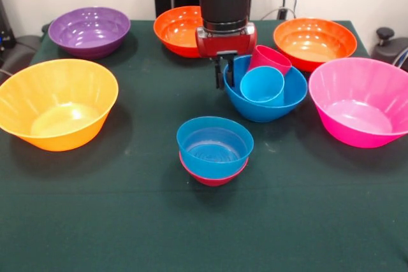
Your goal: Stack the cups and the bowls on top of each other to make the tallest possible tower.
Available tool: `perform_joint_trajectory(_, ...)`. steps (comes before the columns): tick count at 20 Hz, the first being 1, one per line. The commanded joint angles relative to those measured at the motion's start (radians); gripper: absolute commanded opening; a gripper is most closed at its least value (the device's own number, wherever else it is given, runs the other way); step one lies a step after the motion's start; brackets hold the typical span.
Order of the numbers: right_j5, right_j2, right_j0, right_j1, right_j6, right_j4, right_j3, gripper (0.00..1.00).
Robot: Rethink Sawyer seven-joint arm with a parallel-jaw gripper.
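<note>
My gripper [224,71] hangs from the red and black arm at the left rim of the mid-sized blue bowl [280,103]. Inside that bowl stands the light blue cup [262,85], and the red cup [269,59] leans tilted behind it. Nearer the front, a small blue bowl [215,141] sits nested in a small red bowl [213,178], forming a low tower. Whether the gripper holds the blue bowl's rim is not clear from this view.
A purple bowl [89,30] is at the back left, with an orange bowl [178,30] behind the gripper and another orange bowl [314,41] at the back right. A large pink bowl [360,100] sits right, a large yellow-orange bowl [56,103] left.
</note>
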Motion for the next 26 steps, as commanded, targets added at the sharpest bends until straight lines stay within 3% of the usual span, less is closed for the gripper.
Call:
perform_joint_trajectory(1, 0.142, 0.101, -0.083, -0.095, 0.000, 0.012, 0.064, 0.00)
perform_joint_trajectory(6, 0.230, 0.140, -0.124, -0.158, -0.035, 0.031, 0.071, 0.00)
perform_joint_trajectory(14, 0.382, 0.192, -0.144, -0.183, -0.055, 0.075, 0.008, 0.00)
perform_joint_trajectory(26, 0.546, 0.275, -0.135, -0.215, -0.035, 0.183, -0.049, 0.00)
